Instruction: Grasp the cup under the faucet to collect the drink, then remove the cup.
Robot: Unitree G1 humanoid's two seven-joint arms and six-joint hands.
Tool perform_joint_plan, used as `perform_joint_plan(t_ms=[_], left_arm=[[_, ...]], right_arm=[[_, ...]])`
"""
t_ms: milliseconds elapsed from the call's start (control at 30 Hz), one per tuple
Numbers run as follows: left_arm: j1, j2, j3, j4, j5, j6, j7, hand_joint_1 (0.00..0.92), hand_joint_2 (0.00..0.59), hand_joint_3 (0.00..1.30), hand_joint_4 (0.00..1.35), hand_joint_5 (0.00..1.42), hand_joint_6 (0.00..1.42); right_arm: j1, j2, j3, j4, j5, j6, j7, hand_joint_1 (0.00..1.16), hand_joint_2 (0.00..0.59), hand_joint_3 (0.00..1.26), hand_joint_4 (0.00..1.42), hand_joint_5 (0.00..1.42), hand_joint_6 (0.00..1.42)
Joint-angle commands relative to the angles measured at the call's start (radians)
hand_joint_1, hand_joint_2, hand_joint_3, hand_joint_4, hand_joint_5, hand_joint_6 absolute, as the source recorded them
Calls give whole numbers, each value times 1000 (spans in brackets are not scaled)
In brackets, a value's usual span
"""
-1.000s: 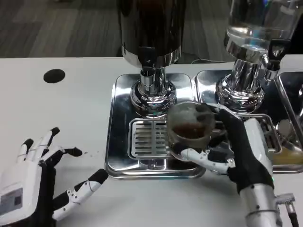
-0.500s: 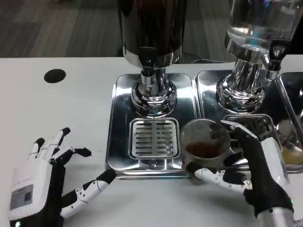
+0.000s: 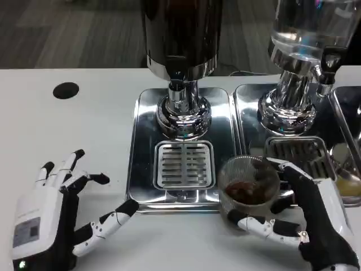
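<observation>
White surface [image 3: 67,124] in front, grey carpet behind, with a black round mark [image 3: 66,90] at far left and two shiny metal trays side by side. On the left tray [image 3: 141,169], a dark drink dispenser [image 3: 180,34] with its faucet [image 3: 176,84] above a slotted drain grate [image 3: 185,165]; on the right one, a clear dispenser [image 3: 307,28] on a chrome base. Filling judged done: brown drink visible in the bottom of the cup [image 3: 248,183], and the cup already away from the faucet, at the front right corner of the left tray, over the rim toward the neighbouring tray. Held by the right hand [image 3: 307,217], fingers wrapped around the far side and the thumb curling beneath the near side. Left hand [image 3: 53,217] hovering above the surface, fingers spread wide, holding nothing. Remaining, by the look of it: only carrying the cup clear of the trays and setting it down. Compared with half a second ago, cup and right hand drawn slightly nearer and lower in the picture, farther off the grate; left hand almost unchanged.
</observation>
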Motion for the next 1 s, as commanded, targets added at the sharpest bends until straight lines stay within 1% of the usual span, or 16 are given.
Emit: perform_joint_plan(t_ms=[33,233,367,600,800,900,1000], left_arm=[[-14,4,-18,12,10,2,-17,0,66,528,0,141,47],[-24,3,-29,21,9,7,-17,0,67,523,0,141,47],[-28,5,-38,19,22,17,-13,0,67,522,0,141,47],[-21,3,-29,8,18,19,-12,0,63,521,0,141,47],[-12,6,-22,1,18,21,-12,0,62,521,0,141,47],[-7,6,-20,-2,18,23,-13,0,62,521,0,141,47],[-1,6,-19,-8,20,26,-12,0,62,521,0,141,47]], right_arm=[[19,1,7,-36,17,-69,1,899,194,744,792,653,726],[50,0,14,-49,10,-95,-1,899,194,748,792,651,727],[67,1,23,-31,2,-117,-10,898,194,746,792,647,728],[91,2,21,-5,-29,-173,-51,895,193,744,792,645,730],[80,5,28,47,-51,-202,-73,889,193,744,792,644,731],[68,7,33,81,-59,-223,-90,870,197,723,756,622,720],[52,8,39,123,-64,-242,-105,865,197,709,751,610,710]])
